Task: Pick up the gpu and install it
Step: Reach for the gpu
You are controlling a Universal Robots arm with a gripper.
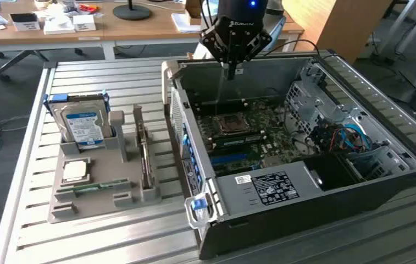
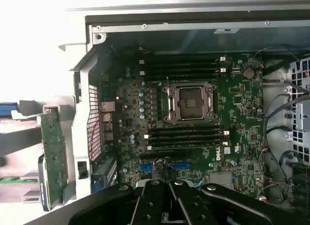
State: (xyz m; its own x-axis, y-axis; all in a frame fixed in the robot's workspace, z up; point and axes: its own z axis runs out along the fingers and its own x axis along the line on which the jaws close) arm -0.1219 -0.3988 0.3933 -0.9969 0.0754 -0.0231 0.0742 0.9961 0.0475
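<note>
The slatted metal table (image 1: 105, 242) runs out of the exterior view at the bottom and on the right. On it the open computer case (image 1: 325, 203) lies on its side, its near corner just inside the picture's edge. Its motherboard (image 1: 244, 137) faces up, and drive cages and a tangle of cables crowd the end toward the exterior view's right, too dense to sort out. From the wrist view, the case rim (image 2: 193, 26) and the motherboard (image 2: 232, 118) show plainly. Beyond the case wall the upper part of the picture washes out to white, and nothing can be made out there.

The arm is cut off at the top of the exterior view. Its gripper (image 1: 231, 70) hangs over the motherboard, fingers pressed together on nothing. In the wrist view the gripper (image 2: 169, 186) covers part of the motherboard's edge.

The grey tray (image 1: 83, 209) sits beside the case, toward the exterior view's left. A hard drive (image 1: 82, 125) stands upright in it.

The graphics card (image 1: 144, 154) stands on edge in the tray's slot nearest the case. It is seen almost edge-on, so its face is hard to read. It is outside the case and well apart from the gripper, untouched. In the wrist view the graphics card (image 2: 53, 157) shows as a green board just beyond the case wall.
</note>
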